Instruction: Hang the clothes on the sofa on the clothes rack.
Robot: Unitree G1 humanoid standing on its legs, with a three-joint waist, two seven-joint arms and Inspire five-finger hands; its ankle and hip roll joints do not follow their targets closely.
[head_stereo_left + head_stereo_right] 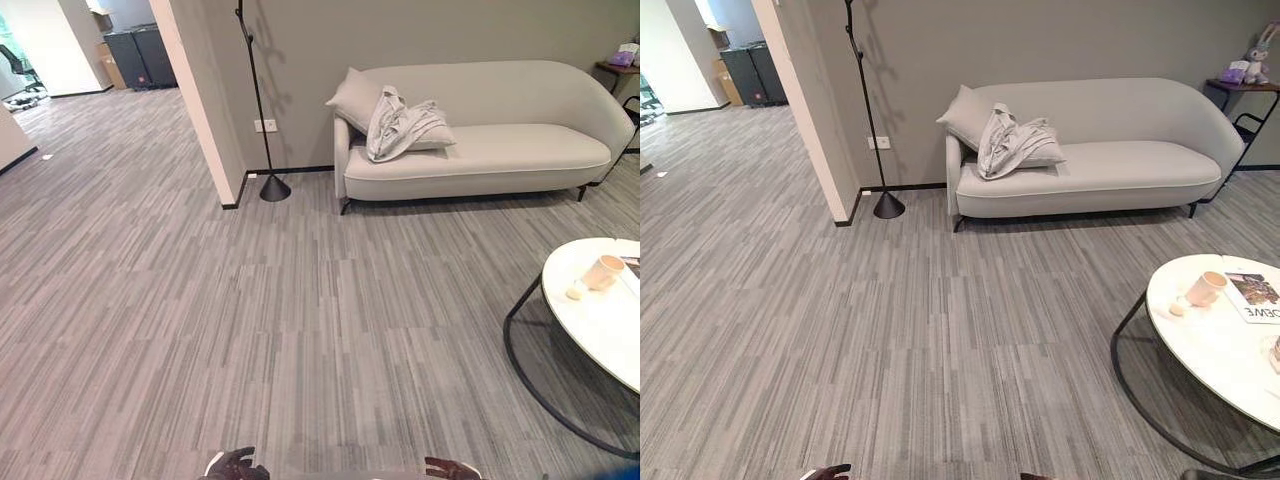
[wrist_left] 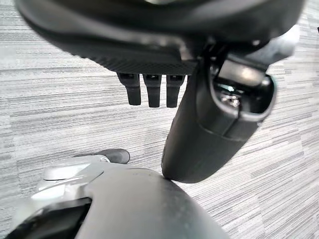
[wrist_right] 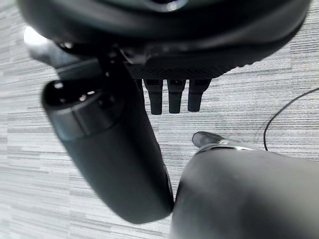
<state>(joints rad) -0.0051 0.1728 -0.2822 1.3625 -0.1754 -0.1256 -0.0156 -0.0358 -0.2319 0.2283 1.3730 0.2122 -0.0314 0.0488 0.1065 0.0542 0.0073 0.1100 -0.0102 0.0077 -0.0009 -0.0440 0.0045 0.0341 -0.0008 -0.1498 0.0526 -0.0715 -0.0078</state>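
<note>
Grey carpet floor (image 1: 250, 330), lots of open space ahead. Clothes (image 1: 400, 125) heaped on sofa (image 1: 520, 150) at upper right of frame, against a cushion (image 1: 352, 98). Clothes rack (image 1: 262, 110) stands upper centre by the wall. Left robot hand (image 2: 152, 89) and right robot hand (image 3: 172, 94) both relaxed, empty, at bottom edge. Risks: clipping the round worktop (image 1: 600, 330) at right, grabbing cushion with cloth.

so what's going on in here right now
Nothing is being handled yet. The clothes lie bundled against a cushion at the left end of the sofa, across the carpet from the robot. The clothes rack stands bare beside the sofa. The left hand and right hand hang low and hold nothing.
</note>
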